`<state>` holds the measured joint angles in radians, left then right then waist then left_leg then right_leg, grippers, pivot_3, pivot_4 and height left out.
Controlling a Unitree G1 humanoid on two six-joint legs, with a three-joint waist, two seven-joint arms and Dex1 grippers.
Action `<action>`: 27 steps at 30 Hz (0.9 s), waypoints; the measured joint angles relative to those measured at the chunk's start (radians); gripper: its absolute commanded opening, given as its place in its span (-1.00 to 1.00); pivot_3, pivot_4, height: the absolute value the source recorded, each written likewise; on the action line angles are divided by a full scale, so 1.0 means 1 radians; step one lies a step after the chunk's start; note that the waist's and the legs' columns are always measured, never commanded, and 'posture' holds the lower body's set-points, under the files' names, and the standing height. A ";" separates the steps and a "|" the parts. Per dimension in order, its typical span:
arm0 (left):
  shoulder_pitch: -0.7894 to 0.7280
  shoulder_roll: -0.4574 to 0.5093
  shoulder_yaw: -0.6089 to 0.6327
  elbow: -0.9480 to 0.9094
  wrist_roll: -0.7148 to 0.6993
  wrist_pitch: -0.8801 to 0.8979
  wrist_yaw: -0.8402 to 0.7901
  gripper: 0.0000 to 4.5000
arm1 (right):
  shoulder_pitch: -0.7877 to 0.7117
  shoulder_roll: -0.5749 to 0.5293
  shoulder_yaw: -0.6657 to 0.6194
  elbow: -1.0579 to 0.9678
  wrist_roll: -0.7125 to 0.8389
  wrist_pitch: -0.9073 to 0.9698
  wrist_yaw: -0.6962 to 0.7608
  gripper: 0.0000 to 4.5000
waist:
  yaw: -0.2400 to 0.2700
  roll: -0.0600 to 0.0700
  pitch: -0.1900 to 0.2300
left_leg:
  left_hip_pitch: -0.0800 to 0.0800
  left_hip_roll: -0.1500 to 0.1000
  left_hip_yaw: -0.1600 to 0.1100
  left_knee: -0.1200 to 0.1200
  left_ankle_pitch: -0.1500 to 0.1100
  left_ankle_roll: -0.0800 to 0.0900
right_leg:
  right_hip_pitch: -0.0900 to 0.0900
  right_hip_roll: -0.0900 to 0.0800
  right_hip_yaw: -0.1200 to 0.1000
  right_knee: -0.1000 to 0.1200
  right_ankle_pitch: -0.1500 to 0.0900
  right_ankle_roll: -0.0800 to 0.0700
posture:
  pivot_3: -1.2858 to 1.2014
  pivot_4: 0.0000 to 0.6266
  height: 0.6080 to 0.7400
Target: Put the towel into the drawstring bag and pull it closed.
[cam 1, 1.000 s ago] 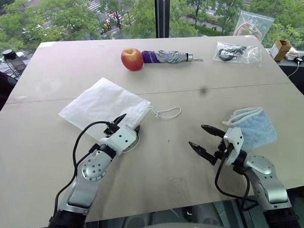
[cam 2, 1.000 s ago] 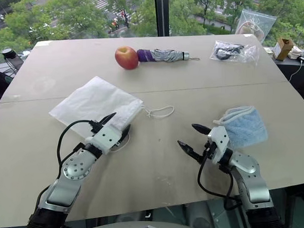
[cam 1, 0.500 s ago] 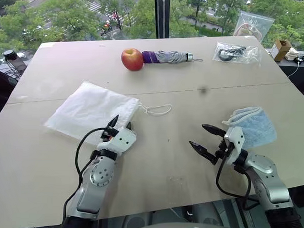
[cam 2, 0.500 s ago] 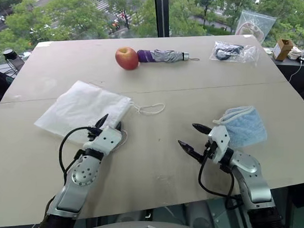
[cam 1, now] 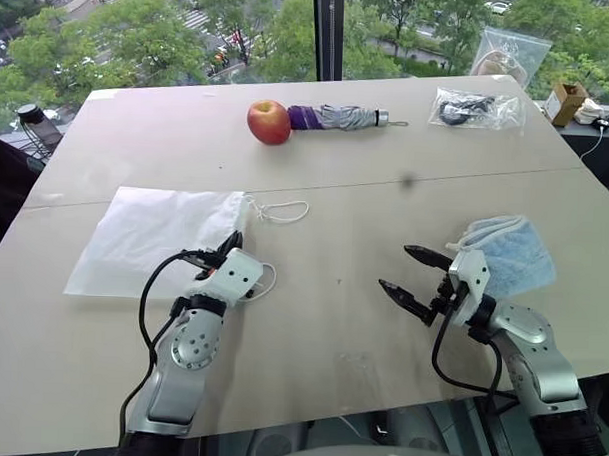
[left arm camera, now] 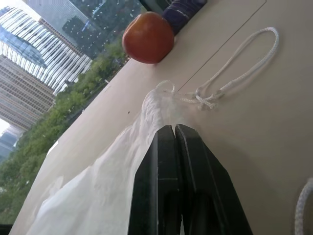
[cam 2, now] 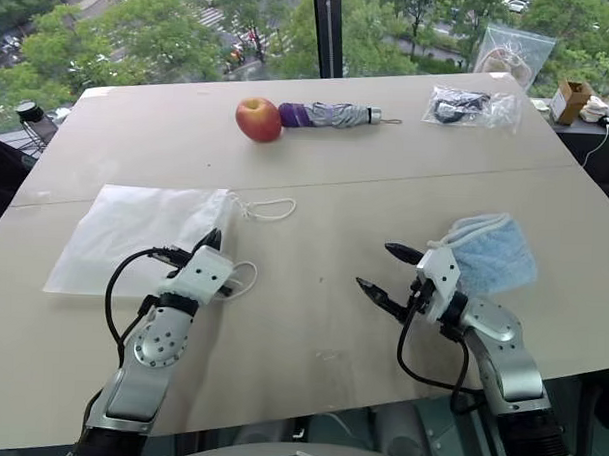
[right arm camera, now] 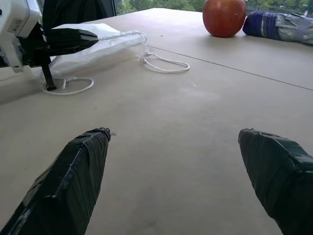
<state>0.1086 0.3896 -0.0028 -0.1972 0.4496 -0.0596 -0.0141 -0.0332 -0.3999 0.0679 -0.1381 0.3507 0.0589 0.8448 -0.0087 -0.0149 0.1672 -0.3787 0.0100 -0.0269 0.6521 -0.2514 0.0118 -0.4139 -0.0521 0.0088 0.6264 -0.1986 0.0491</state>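
Barely begun: the towel (cam 1: 511, 253) lies on the counter (cam 1: 365, 220) behind the spread right hand (cam 1: 411, 277); the left hand (cam 1: 230, 247) is pinched shut on the flat bag (cam 1: 154, 238) mouth.

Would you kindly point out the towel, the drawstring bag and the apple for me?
towel (cam 1: 519, 254), left eye view, middle of the blue cloth.
drawstring bag (cam 1: 149, 238), left eye view, centre of the white fabric.
apple (cam 2: 258, 119), right eye view, middle of the fruit.
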 measured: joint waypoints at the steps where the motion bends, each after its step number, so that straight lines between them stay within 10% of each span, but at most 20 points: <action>1: 0.000 0.022 -0.006 0.006 0.011 -0.021 0.000 -0.98 | -0.002 0.000 0.000 0.000 0.000 0.000 0.000 1.00 | -0.001 0.000 0.000 | 0.000 0.000 0.000 0.000 0.000 0.000 | 0.000 0.000 0.000 0.000 0.000 0.000 | 0.03 -0.52 1.00; 8: -0.017 0.245 -0.105 0.019 0.197 -0.240 -0.022 -0.98 | -0.017 0.006 0.001 0.009 -0.008 -0.002 -0.001 1.00 | -0.002 0.000 0.000 | -0.001 0.000 0.001 -0.001 0.000 0.000 | -0.001 -0.001 0.001 -0.001 0.000 0.000 | 0.03 -0.52 1.00; 13: 0.025 0.300 -0.092 0.026 0.243 -0.306 0.000 -0.31 | -0.027 0.012 0.001 0.029 -0.012 -0.010 -0.001 1.00 | -0.003 0.000 0.001 | -0.002 0.001 0.001 -0.002 0.000 0.000 | -0.003 -0.002 0.003 -0.001 0.000 0.000 | 0.03 -0.52 1.00; 19: 0.055 0.001 0.048 -0.067 0.066 -0.018 -0.003 0.90 | -0.033 0.014 0.001 0.032 -0.015 -0.019 0.000 1.00 | -0.001 -0.001 0.001 | -0.003 0.001 0.001 0.000 0.000 0.000 | -0.002 -0.002 0.001 -0.001 0.001 0.001 | 0.03 -0.52 1.00; 27: -0.034 -0.283 0.088 -0.260 -0.006 0.548 -0.050 0.96 | -0.047 0.013 0.004 0.040 -0.015 -0.019 0.011 1.00 | -0.003 -0.004 0.001 | -0.002 0.000 -0.004 0.001 0.000 0.000 | 0.000 0.002 -0.003 0.000 0.000 0.000 | 0.03 -0.52 1.00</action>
<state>0.0747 0.1070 0.0853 -0.4572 0.4431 0.4884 -0.0642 -0.0806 -0.3869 0.0720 -0.0979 0.3358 0.0397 0.8557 -0.0119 -0.0189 0.1683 -0.3806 0.0100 -0.0310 0.6532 -0.2515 0.0120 -0.4143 -0.0500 0.0058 0.6268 -0.1984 0.0494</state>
